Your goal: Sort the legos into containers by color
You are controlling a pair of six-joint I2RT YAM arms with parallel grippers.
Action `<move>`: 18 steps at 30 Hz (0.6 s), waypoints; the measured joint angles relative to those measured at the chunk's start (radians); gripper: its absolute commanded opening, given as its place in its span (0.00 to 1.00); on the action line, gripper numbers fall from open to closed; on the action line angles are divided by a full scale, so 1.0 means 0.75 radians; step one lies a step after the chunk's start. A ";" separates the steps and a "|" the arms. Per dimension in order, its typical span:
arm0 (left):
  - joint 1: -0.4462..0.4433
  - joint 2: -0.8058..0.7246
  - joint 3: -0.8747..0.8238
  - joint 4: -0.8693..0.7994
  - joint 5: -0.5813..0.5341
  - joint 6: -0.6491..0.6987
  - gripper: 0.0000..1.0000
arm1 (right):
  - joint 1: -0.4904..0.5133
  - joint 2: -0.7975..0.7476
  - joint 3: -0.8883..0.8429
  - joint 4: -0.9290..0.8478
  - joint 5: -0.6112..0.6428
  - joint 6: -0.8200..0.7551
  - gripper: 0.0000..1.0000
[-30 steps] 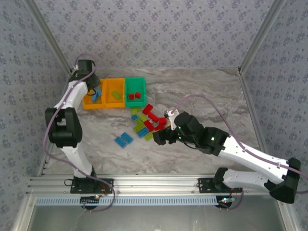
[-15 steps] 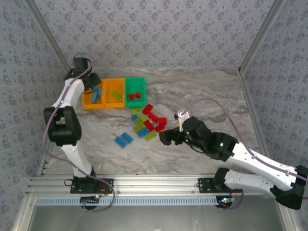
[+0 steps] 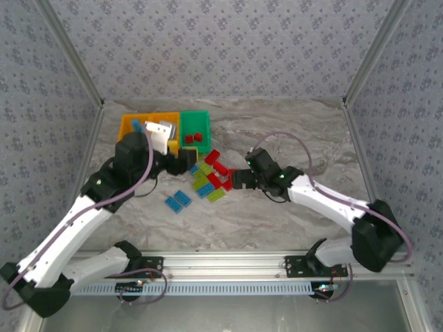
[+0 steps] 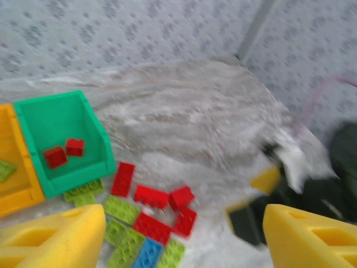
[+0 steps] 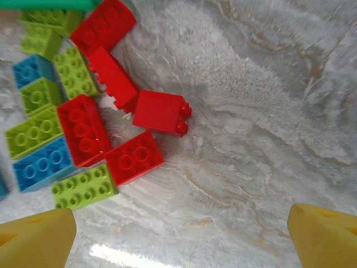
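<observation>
Facing each other across a loose pile of small plastic bricks [image 3: 211, 174] in red, lime green and blue, both hands are recorded above the grey marbled worktop [image 3: 291, 131].

The left hand [image 3: 184, 164] is spread wide. Its yellow fingers [image 4: 56, 234] sit at the two lower corners of the wrist view, and nothing is pinched between them.

The right hand [image 3: 237, 181] is also spread wide, with its yellow fingers [image 5: 33, 240] well apart and nothing held.

Three joined open-topped plastic bins are noted at the far left of the worktop:
- Two are orange bins [image 3: 149, 115], partly hidden by the left arm.
- One is a green bin [image 3: 196, 113], just behind the pile, and two red bricks [image 4: 64, 152] are seen inside it.
- A blue brick [image 3: 137, 126] lies in the far-left orange bin.
- A lime brick [image 4: 4, 169] lies in the orange bin next to the green one.

A pair of blue bricks [image 3: 178, 200] lies side by side, apart from the pile and nearer the arm bases.

In the right wrist view one red brick [image 5: 162, 111] is tipped on its side, with its studs pointing sideways.
</observation>
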 measured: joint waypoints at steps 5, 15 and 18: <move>-0.025 -0.179 -0.090 -0.129 0.138 0.220 0.99 | -0.020 0.280 0.113 0.081 -0.090 -0.017 0.94; -0.025 -0.369 -0.385 -0.103 0.183 0.425 0.99 | -0.089 0.618 0.301 0.170 -0.155 -0.048 0.66; -0.024 -0.375 -0.432 -0.087 0.182 0.448 0.99 | -0.107 0.656 0.318 0.182 -0.156 -0.060 0.56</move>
